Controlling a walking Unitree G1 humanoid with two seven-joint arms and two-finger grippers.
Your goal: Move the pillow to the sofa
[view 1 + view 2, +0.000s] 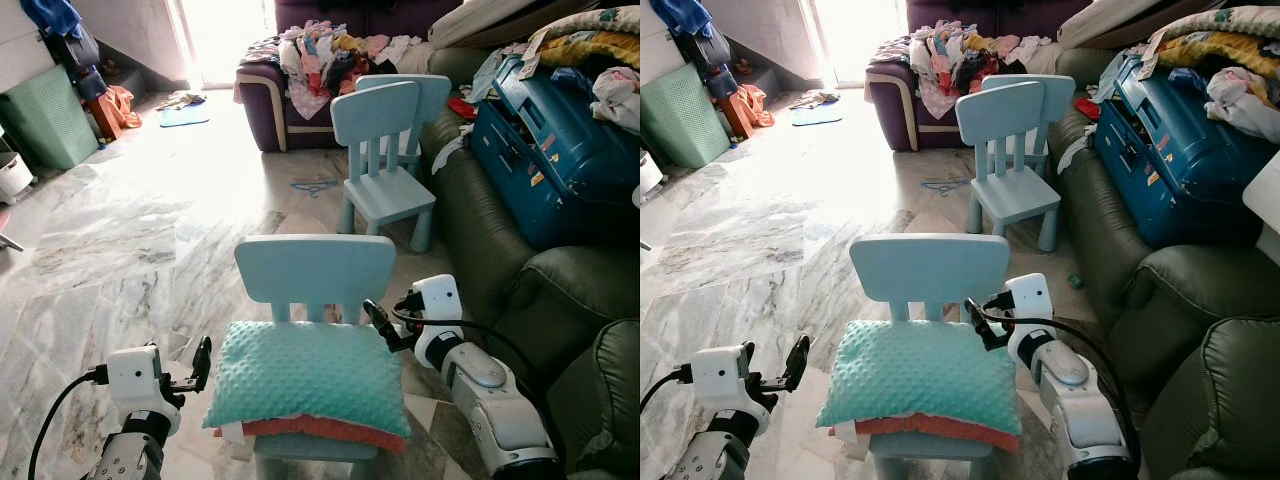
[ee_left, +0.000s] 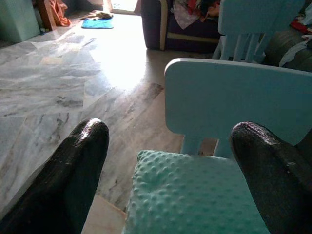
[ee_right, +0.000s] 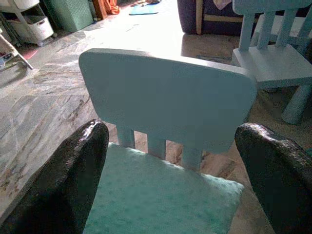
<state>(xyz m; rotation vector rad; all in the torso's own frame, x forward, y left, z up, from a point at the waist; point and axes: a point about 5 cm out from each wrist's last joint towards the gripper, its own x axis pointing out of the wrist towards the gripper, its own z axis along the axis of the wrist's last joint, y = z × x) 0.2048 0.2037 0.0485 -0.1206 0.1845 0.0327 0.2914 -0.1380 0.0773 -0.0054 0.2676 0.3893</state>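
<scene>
1. Pillow (image 1: 310, 375): lying on small blue chair (image 1: 315, 270), between both grippers, atop an orange cushion (image 1: 320, 432).
2. Left gripper (image 1: 199, 362): hovering just beside pillow's left edge, fingers spread, holding nothing.
3. Right gripper (image 1: 383, 326): waiting near pillow's far right corner, fingers apart, empty.
4. Risking: uneven squeezing letting soft pillow sag or slip; dragging orange cushion along; bumping chair backrest.

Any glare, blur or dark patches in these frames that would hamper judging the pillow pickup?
Left and right eye views: sunlight blows out the far floor, while the pillow on the near chair stays sharp. Left wrist view: close black fingers soft, the pillow shaded yet readable. Right wrist view: unevenly lit, fingers blurred.
</scene>
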